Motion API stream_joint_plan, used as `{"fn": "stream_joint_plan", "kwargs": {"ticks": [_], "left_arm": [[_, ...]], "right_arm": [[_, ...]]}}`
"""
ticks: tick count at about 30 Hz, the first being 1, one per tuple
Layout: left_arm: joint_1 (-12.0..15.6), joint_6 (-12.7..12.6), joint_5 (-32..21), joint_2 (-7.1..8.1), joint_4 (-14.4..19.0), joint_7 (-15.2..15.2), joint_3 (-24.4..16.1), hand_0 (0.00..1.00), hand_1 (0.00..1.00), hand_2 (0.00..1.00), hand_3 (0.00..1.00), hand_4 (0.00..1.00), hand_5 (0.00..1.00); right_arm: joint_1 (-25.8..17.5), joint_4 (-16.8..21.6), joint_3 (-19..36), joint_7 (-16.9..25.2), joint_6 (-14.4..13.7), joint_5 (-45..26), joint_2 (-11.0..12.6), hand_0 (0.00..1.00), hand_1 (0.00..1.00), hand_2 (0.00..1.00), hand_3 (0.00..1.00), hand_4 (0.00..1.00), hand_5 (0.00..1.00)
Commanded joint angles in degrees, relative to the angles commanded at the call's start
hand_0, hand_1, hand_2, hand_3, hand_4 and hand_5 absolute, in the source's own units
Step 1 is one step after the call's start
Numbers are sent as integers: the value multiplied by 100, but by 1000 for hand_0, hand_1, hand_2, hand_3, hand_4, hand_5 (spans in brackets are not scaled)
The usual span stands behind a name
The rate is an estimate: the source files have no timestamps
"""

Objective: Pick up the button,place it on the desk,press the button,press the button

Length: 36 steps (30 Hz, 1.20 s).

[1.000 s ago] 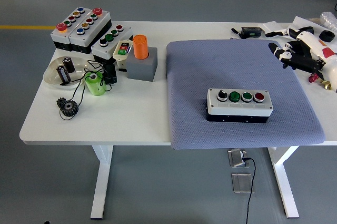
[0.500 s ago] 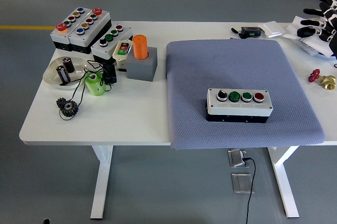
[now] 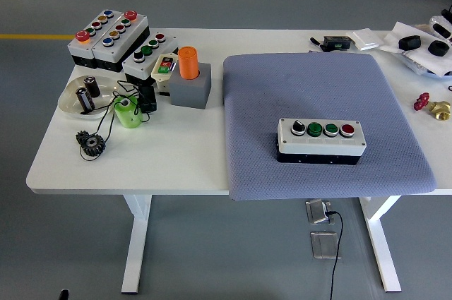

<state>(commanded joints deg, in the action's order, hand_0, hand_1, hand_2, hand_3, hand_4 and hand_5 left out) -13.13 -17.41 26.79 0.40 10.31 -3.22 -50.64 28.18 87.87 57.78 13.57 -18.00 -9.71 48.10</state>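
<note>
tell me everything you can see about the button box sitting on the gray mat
The button box is a long rectangular unit, seemingly plastic, with a light gray lid over a black base. One row of four controls runs along its top: a black-and-white knob at the left, two green buttons, then a red button. It lies flat on the gray mat, toward the mat's near edge. No hand touches it.
</note>
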Motion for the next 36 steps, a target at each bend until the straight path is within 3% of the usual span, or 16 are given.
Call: {"fn": "stream_joint_plan", "kwargs": {"ticks": [21,36], "left_arm": [[98,20,-59,-40,0,28,48,668,711,720,530,372,998],[125,25,-120,-40,0,38,128,664,706,718,529,370,997]], "right_arm": [[-138,-4,84,-5,12,-368,-13,699,662,821,883,586,444],[-477,-13,680,9,-9,-796,46,679,643,806,867,581,424]]}}
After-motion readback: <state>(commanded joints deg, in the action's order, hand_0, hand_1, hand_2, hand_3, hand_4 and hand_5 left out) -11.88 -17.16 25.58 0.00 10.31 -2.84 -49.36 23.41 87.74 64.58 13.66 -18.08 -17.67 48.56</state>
